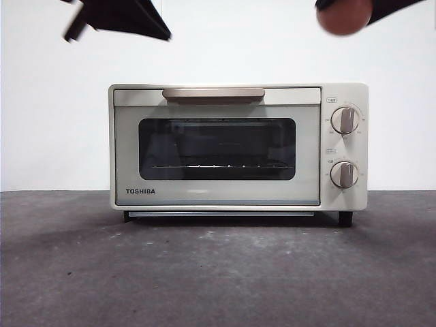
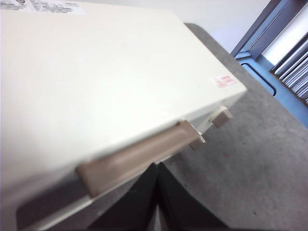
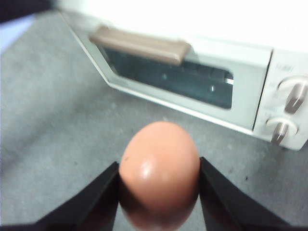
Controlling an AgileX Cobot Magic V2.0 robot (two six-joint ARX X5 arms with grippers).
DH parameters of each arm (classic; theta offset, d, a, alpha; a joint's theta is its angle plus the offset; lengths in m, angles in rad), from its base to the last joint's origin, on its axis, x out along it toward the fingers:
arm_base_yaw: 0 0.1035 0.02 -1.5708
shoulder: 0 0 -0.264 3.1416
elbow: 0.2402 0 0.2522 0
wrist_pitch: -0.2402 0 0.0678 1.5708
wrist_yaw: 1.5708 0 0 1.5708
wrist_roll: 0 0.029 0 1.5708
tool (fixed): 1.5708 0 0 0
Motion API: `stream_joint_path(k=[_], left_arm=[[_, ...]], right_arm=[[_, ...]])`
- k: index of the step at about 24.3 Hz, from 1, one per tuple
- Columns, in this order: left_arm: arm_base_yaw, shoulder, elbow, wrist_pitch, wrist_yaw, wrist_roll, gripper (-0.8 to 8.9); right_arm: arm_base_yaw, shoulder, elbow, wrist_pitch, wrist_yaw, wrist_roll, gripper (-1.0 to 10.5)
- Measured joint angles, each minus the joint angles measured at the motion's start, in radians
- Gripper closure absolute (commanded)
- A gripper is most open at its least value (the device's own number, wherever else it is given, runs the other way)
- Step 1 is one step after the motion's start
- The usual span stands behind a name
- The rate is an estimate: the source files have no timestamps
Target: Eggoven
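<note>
The cream TOSHIBA toaster oven stands on the dark table with its door shut, its dark window and two dials facing me. My right gripper is shut on the reddish-brown egg and holds it high above the oven's right end; the egg shows at the top right of the front view. My left gripper is shut and empty, hovering well above the level of the oven's door handle; it shows at the top left of the front view.
The grey table stretches out in front of the oven. A white wall stands behind it. The left wrist view shows the table's edge and a blue floor beyond the oven's far side.
</note>
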Motion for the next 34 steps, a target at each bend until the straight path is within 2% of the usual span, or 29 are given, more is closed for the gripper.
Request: stream_joint_path(k=[6,11,15,27,34], left_arm=[[-0.019,0.132,0.093,0.002,-0.008,0.039,8.08],[-0.033,0.176,0.098,0.003,-0.029,0.055,8.08],[-0.044,0.194,0.098,0.011,-0.072,0.075,8.08],[-0.057,0.213,0.098,0.005,-0.098,0.111,8.08],[-0.083,0.213,0.116,-0.053,-0.101,0.143,8.08]], right_arm=[[0.0,-0.041,0.0,-0.002,0.0,-0.013,9.4],[0.0,-0.043,0.0,-0.003,0.003,-0.017,9.4],[0.0,-0.043,0.0,-0.003,0.003,-0.017,9.4],[0.0,-0.043,0.0,0.003,0.003,-0.017,9.4],[0.0,-0.043,0.0,0.011,0.003,-0.018,9.4]])
